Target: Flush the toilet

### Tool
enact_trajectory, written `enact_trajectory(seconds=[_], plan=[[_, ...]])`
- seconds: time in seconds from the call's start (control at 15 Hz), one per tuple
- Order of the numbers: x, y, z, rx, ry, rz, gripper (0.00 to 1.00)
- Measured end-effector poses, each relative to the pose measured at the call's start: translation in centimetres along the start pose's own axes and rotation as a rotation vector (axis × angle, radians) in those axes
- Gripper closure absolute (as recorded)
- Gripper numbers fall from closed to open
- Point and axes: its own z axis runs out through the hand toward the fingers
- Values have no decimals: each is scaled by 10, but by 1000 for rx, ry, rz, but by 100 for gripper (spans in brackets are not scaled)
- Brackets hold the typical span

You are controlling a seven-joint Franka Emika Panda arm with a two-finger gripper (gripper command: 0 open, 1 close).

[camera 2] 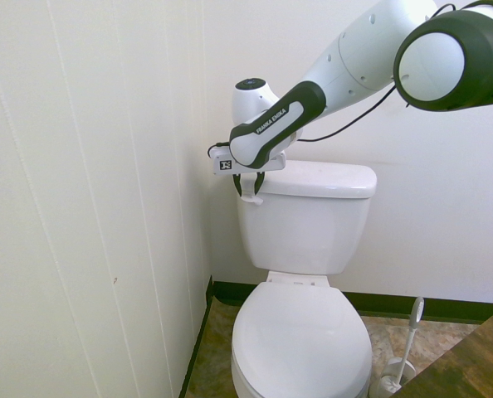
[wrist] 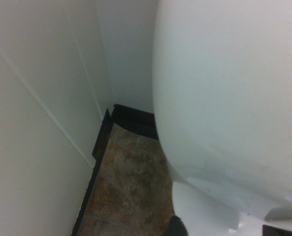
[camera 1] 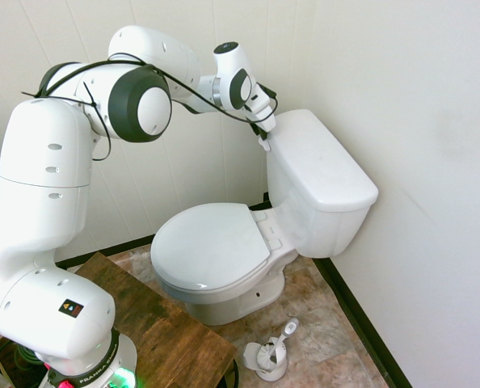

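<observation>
In the first exterior view, the brush holder [camera 1: 271,361] is standing at five o'clock from the toilet [camera 1: 212,246], near it.

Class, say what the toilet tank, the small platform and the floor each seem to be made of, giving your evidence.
Toilet tank: probably glazed ceramic, white and glossy, judging by its smooth, softly shining curves.
Platform: wood or a wood-look laminate, brown with darker streaks of grain.
Floor: stone-look tile or vinyl, mottled brown and grey; the pictures leave open which.
</observation>
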Motion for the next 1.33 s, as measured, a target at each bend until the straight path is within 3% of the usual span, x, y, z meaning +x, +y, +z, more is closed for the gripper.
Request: enact_trajectory(seconds=[1.33], plan=[[6, -4, 29, -57, -17, 57, 100]])
